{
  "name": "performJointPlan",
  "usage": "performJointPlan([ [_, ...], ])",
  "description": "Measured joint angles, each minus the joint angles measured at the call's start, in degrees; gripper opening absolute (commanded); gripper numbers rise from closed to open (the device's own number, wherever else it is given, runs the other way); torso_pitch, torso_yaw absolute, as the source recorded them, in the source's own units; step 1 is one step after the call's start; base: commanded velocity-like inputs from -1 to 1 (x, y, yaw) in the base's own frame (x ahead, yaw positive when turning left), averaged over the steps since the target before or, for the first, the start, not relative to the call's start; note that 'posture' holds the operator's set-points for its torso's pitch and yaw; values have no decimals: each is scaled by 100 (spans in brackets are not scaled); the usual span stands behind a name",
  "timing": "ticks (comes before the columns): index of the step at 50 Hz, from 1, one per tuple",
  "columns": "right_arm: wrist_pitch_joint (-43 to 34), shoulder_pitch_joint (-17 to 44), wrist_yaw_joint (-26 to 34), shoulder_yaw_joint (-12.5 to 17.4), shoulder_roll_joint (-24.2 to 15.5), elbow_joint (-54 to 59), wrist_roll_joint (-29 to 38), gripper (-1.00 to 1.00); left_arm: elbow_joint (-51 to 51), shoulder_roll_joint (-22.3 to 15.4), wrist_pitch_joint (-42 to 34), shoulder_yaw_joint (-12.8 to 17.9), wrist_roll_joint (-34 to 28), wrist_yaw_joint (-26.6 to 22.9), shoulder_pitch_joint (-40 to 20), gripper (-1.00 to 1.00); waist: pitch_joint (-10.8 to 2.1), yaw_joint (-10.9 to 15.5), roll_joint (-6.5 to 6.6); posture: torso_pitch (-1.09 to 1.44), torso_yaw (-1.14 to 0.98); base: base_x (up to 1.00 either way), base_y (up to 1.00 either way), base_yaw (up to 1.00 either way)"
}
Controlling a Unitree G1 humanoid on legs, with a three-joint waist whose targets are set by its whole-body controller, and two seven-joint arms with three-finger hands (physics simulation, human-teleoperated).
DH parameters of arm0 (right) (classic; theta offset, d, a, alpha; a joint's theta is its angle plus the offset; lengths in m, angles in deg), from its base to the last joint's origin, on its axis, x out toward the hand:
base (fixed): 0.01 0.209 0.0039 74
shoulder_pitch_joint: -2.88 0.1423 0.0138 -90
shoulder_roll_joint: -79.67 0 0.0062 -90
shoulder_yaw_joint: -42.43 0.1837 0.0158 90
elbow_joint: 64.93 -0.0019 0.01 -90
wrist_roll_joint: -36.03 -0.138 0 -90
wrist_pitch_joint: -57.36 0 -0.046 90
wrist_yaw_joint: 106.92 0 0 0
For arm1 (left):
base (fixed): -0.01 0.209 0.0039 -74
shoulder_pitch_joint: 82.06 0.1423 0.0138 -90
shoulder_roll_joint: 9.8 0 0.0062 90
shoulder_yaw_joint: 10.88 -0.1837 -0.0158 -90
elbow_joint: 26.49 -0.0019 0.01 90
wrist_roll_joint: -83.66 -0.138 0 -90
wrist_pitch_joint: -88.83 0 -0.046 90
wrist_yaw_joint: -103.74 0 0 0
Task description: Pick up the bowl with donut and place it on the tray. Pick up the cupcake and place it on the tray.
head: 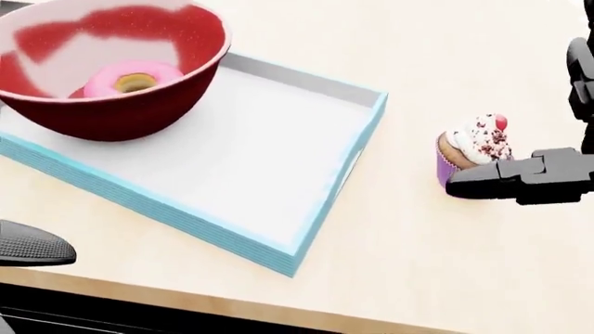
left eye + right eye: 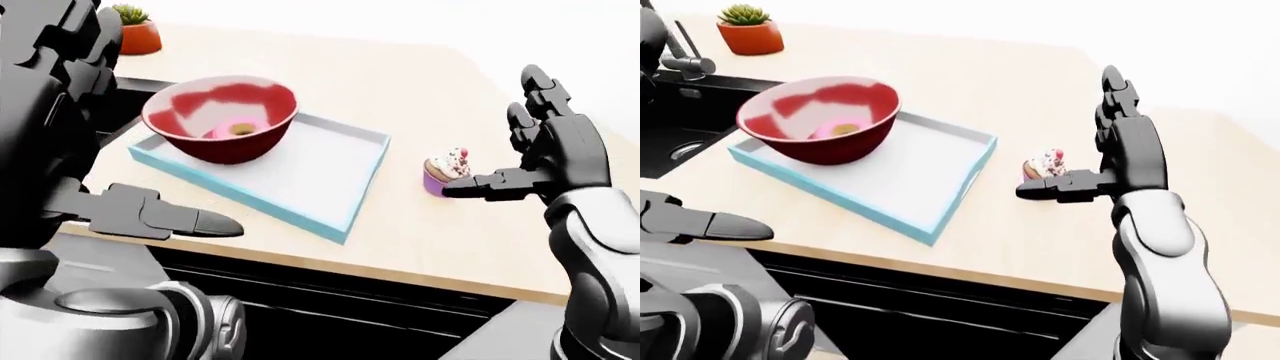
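Nearest, the left robot hand hangs open and empty over the worktop edge. Farther in, the bowl with the donut sits in the tray's left end, so the cupcake step seems in hand. The right robot hand stands open beside the cupcake, thumb across it; closing round the wrapper comes next. Bare tray floor lies between bowl and cupcake.

Potted succulent beside black sink, faucet.
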Motion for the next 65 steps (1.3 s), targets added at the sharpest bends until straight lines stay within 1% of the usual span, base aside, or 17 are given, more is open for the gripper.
performJointPlan([
  [3, -161, 157, 288, -77, 3, 144, 360, 100, 0, 86, 84, 107, 179, 169, 143, 100, 12, 5, 10, -19, 0, 0, 0, 0],
  [6, -193, 286, 510, -96, -5, 220, 688, 100, -13, 163, 159, 125, 299, 281, 200, 100, 11, 15, 4, -19, 0, 0, 0, 0],
  [9, -74, 265, 720, -201, 2, 368, 1042, 100, -9, 178, 186, 117, 308, 303, 165, 100, -4, 13, -7, -19, 0, 0, 0, 0],
  [12, -61, 254, 947, -289, 51, 467, 1368, 100, 0, 184, 189, 104, 287, 322, 151, 100, -13, 15, 9, -19, 0, 0, 0, 0],
  [16, 123, 234, 1198, -412, 197, 766, 1793, 100, 0, 210, 218, 134, 377, 417, 224, 100, -25, 10, 34, -19, 0, 0, 0, 0],
  [19, 232, 284, 1324, -473, 306, 968, 2069, 100, -7, 232, 223, 122, 386, 444, 218, 100, -25, 10, 53, -19, 0, 0, 0, 0],
  [23, 371, 393, 1479, -607, 336, 1197, 2447, 100, -3, 266, 238, 86, 371, 450, 216, 100, -34, 7, 77, -19, 0, 0, 0, 0],
  [28, 588, 509, 1652, -739, 453, 1533, 2921, 100, 0, 254, 169, -58, 255, 400, 130, 100, -53, 0, 86, -19, 0, 0, 0, 0],
  [33, 848, 508, 1756, -811, 647, 1884, 3282, 100, 0, 320, 190, -49, 290, 467, 207, 100, -65, -8, 105, -19, 0, 0, 0, 0],
  [38, 1134, 510, 1700, -851, 837, 2328, 3446, 100, -6, 338, 204, 1, 318, 462, 197, 100, -72, -14, 120, -19, 0, 0, 0, 0],
  [47, 1458, 606, 1534, -844, 918, 2864, 3579, 100, -4, 428, 227, 4, 304, 461, 194, 100, -89, -17, 130, -19, 0, 0, 0, 0],
  [55, 1788, 723, 1251, -871, 975, 3500, 3517, 100, 0, 508, 267, 40, 293, 444, 160, 100, -105, -15, 123, -19, 0, 0, 0, 0],
  [62, 2002, 659, 1072, -862, 993, 3779, 3404, 100, 0, 572, 341, 78, 343, 481, 162, 100, -106, -2, 110, -19, 0, 0, 0, 0],
  [64, 2066, 624, 1021, -861, 998, 3827, 3382, 68, 0, 605, 359, 39, 312, 479, 149, 100, -109, -2, 103, -19, 0, 0, 0, 0],
  [65, 2110, 617, 993, -862, 996, 3870, 3370, 58, 0, 620, 371, 26, 306, 475, 145, 100, -111, -3, 102, -19, 0, 0, 0, 0],
])
